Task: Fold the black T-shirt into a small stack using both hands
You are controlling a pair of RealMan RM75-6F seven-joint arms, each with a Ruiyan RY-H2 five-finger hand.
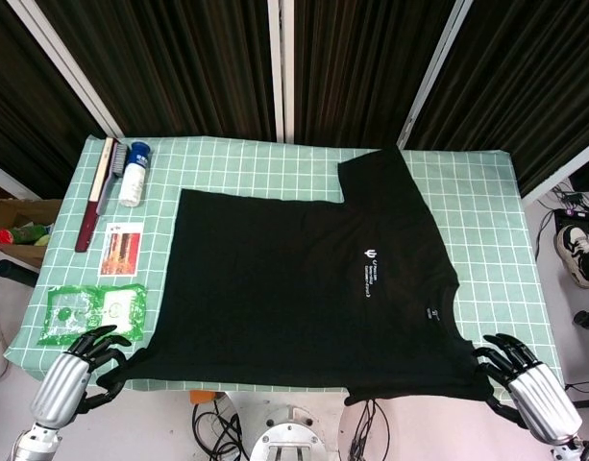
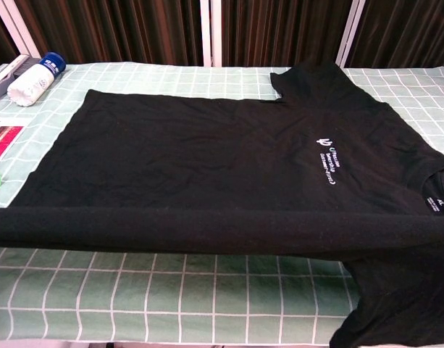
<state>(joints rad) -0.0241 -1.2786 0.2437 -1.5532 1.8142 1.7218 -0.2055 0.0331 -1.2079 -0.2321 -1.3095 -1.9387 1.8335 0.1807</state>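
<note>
The black T-shirt (image 1: pixel 304 279) lies spread over the green checked table (image 1: pixel 477 202), its collar to the right and a small white logo on the chest. Its near edge is lifted off the table and stretched taut, showing as a raised black band in the chest view, T-shirt (image 2: pixel 207 167). My left hand (image 1: pixel 68 379) grips the shirt's near left corner past the table's front edge. My right hand (image 1: pixel 529 389) grips the near right side by the sleeve. Neither hand shows in the chest view.
Along the table's left side lie a dark red brush (image 1: pixel 94 197), a white bottle with a blue cap (image 1: pixel 134 173), a printed card (image 1: pixel 121 250) and a green packet (image 1: pixel 83 312). A cardboard box (image 1: pixel 15 230) stands on the floor at the left.
</note>
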